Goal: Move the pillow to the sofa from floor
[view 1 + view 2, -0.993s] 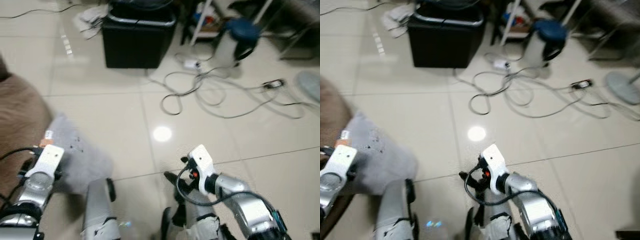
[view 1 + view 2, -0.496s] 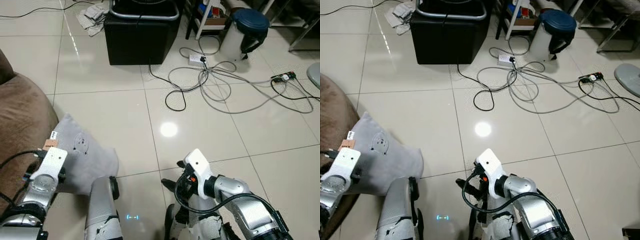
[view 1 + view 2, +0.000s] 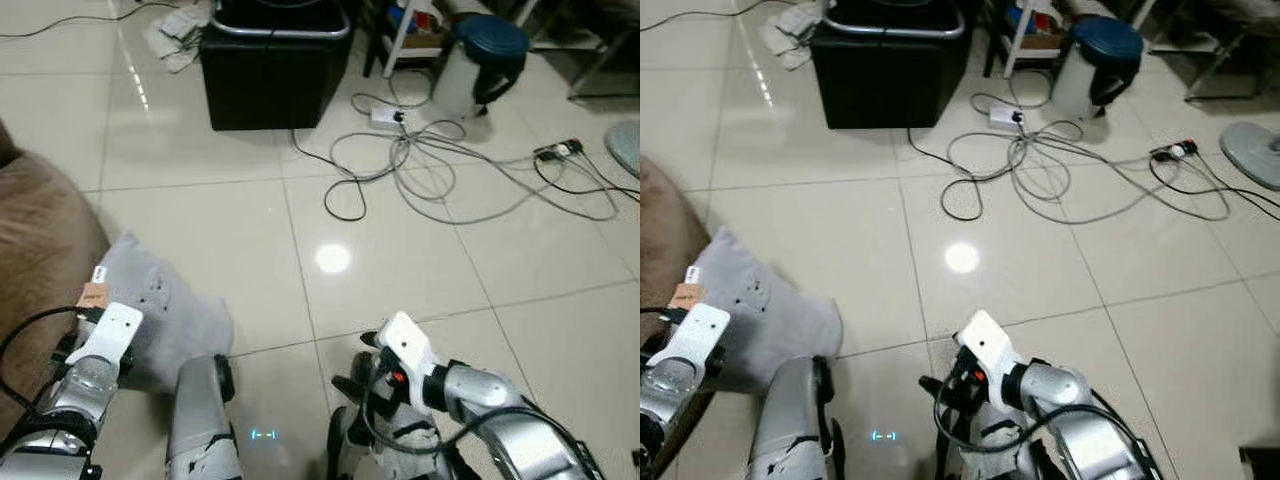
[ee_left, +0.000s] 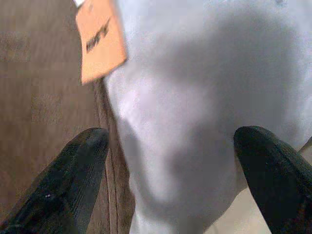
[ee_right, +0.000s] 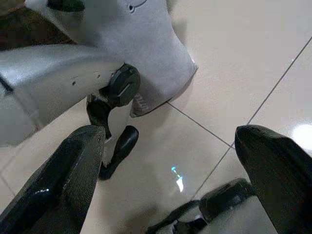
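The grey pillow (image 3: 160,300) lies on the tiled floor, leaning against the brown sofa (image 3: 40,250) on my left. An orange tag (image 4: 100,39) hangs at its sofa-side corner. My left gripper (image 4: 170,134) is open right over the pillow, which spans the gap between its fingers without touching them. My left wrist (image 3: 100,345) is low beside the sofa. My right gripper (image 5: 170,131) is open and empty above the floor in front of my legs, with the pillow's corner (image 5: 141,44) farther off.
A black bin (image 3: 275,70) stands ahead, with a tangle of cables (image 3: 440,170) and a power strip (image 3: 385,115) to its right. A white bin with a blue lid (image 3: 480,55) stands at the back right. My own legs (image 3: 205,420) stand beside the pillow.
The head view has swayed, blurred one second ago and sharper now. Both wrists sit slightly lower in the picture. The pillow lies where it was against the sofa.
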Robot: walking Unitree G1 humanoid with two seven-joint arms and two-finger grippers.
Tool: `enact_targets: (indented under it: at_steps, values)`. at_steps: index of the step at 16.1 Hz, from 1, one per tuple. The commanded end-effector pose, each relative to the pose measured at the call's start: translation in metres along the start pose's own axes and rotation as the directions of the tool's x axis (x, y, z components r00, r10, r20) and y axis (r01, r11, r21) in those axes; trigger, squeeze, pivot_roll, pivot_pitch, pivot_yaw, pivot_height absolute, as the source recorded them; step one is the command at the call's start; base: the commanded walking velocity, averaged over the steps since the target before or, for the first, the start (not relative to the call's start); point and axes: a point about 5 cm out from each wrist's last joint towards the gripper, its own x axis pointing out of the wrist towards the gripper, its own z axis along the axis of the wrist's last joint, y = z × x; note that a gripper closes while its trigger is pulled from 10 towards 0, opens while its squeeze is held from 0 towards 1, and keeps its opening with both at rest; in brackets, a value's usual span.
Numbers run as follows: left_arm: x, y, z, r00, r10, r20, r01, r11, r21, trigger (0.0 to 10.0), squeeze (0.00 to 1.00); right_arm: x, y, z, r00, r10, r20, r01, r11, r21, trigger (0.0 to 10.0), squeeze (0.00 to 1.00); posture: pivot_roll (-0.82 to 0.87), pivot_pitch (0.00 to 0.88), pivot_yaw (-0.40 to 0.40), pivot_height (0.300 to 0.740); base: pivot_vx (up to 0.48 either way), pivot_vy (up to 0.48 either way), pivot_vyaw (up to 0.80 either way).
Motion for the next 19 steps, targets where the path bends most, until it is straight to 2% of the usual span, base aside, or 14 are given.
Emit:
enact_targets:
  at_steps: [1,3,4,5,6,11,19]
  values:
    - [-0.002,-0.005,-0.009,1.0,0.003,-0.022,-0.001,0.998,0.058,10.0,0.0,-0.007,0.005,-0.008,0.999,0.029,-0.033,-0.028,1.0,0.005,10.0,0.0,-0.05,0.248,-0.179,0.586,0.0,0.0,0.0]
    - [-0.002,-0.007,-0.01,1.0,0.0,-0.022,0.001,0.998,0.069,10.0,0.0,-0.008,0.008,-0.011,0.998,0.037,-0.048,-0.037,0.999,-0.008,10.0,0.0,-0.05,0.247,-0.183,0.586,0.0,0.0,0.0]
    - [-0.003,-0.009,-0.012,1.0,-0.005,-0.019,0.006,0.998,0.067,9.4,0.0,-0.008,0.009,-0.011,0.998,0.037,-0.046,-0.037,0.999,-0.009,10.0,0.0,-0.05,0.251,-0.19,0.586,0.0,0.0,0.0]
    - [-0.003,-0.011,-0.014,1.0,-0.009,-0.019,0.01,0.998,0.066,5.6,0.0,-0.008,0.01,-0.009,0.999,0.033,-0.038,-0.033,0.999,-0.006,10.0,0.0,-0.05,0.255,-0.194,0.586,0.0,0.0,0.0]
    - [-0.004,-0.011,-0.016,1.0,-0.011,-0.022,0.013,0.998,0.068,0.2,0.0,-0.007,0.01,-0.008,0.999,0.033,-0.036,-0.033,0.999,-0.005,10.0,0.0,-0.05,0.255,-0.194,0.586,0.0,0.0,0.0]
    - [-0.007,-0.011,-0.031,0.998,-0.02,-0.056,0.025,0.996,0.09,0.0,0.0,-0.01,0.011,-0.008,0.999,0.029,-0.035,-0.029,1.0,-0.002,10.0,0.0,-0.05,0.262,-0.208,0.586,0.0,0.0,0.0]
    - [-0.007,-0.008,-0.034,0.999,-0.004,-0.053,0.01,0.993,0.121,0.0,0.0,-0.01,0.012,-0.009,0.999,0.032,-0.036,-0.032,0.999,-0.002,10.0,0.0,-0.05,0.257,-0.215,0.586,0.0,0.0,0.0]
